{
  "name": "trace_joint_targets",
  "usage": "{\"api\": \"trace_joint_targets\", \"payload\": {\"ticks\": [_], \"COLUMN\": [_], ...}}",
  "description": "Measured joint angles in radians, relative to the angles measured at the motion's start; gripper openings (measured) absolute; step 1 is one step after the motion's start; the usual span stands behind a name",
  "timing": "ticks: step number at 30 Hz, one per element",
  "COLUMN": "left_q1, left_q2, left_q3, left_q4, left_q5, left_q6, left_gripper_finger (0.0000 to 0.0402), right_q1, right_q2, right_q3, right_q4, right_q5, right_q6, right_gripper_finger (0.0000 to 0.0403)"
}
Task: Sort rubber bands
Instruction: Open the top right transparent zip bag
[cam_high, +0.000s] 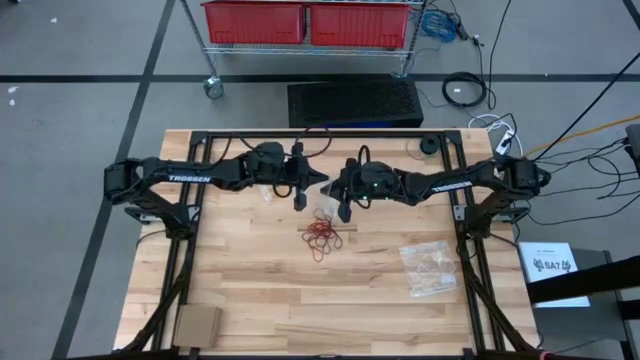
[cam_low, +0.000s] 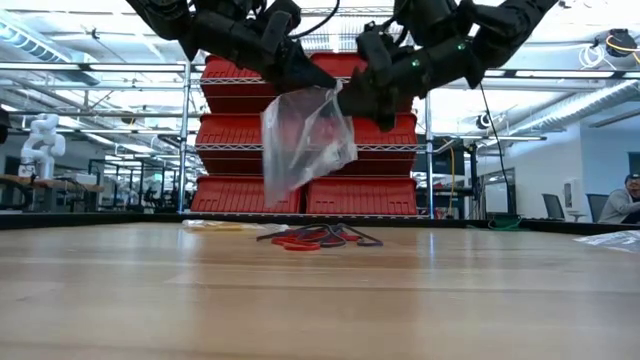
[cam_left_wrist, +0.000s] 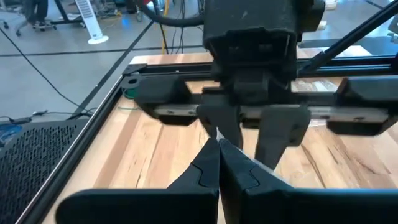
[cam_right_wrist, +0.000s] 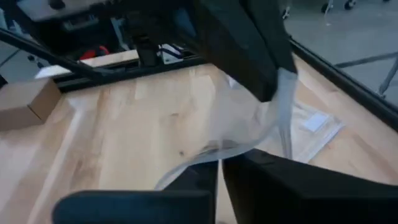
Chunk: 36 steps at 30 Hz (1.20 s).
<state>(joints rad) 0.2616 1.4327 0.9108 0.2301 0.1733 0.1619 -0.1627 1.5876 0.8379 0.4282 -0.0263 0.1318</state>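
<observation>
The rubber bands (cam_high: 323, 233) are lying in a small heap near the middle of the bench (cam_high: 250, 280), mostly red with some dark ones. They are looking thin, soft and very light, so they will likely bend and spring away; I think it is best to pinch just one loop at the edge of the heap.

Just above the heap, a clear bag (cam_low: 305, 140) is hanging in the air. The left tool (cam_low: 305, 72) is pinching shut on one top corner of the bag. The right tool (cam_low: 358, 98) is pinching shut on the other top corner. The bag is looking floppy and slippery, and nothing seems to be showing inside it.

Another clear bag is lying well apart on the right arm's side. A brown box (cam_high: 197, 325) is sitting near a front corner.

The bench is pale wood with a black frame. Behind it, red bins (cam_low: 300, 150) are sitting on a shelf.
</observation>
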Motion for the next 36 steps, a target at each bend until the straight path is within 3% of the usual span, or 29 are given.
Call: {"api": "trace_joint_targets", "payload": {"ticks": [7, 13, 17, 21, 30, 36], "left_q1": [-0.021, -0.028, -0.028, -0.028, -0.030, -0.035], "left_q2": [0.001, 0.001, 0.001, 0.004, 0.031, 0.033], "left_q3": [-0.001, -0.001, -0.002, -0.002, -0.002, -0.003], "left_q4": [0.043, 0.057, 0.068, 0.074, 0.116, 0.156], "left_q5": [-0.002, -0.001, -0.001, -0.002, -0.002, -0.001], "left_q6": [-0.025, -0.033, -0.052, -0.054, -0.105, -0.114], "left_gripper_finger": [0.0000, 0.0000, 0.0000, 0.0000, 0.0000, 0.0000], "right_q1": [0.065, 0.116, 0.119, 0.119, 0.119, 0.119], "right_q2": [0.062, 0.074, 0.074, 0.074, 0.074, 0.052], "right_q3": [-0.001, 0.000, 0.000, 0.000, 0.000, 0.000], "right_q4": [0.103, 0.107, 0.107, 0.107, 0.097, 0.039], "right_q5": [0.001, 0.182, 0.218, 0.219, 0.303, 0.333], "right_q6": [-0.212, -0.445, -0.503, -0.504, -0.455, -0.395], "right_gripper_finger": [0.0001, 0.0001, 0.0006, 0.0042, 0.0177, 0.0206]}}
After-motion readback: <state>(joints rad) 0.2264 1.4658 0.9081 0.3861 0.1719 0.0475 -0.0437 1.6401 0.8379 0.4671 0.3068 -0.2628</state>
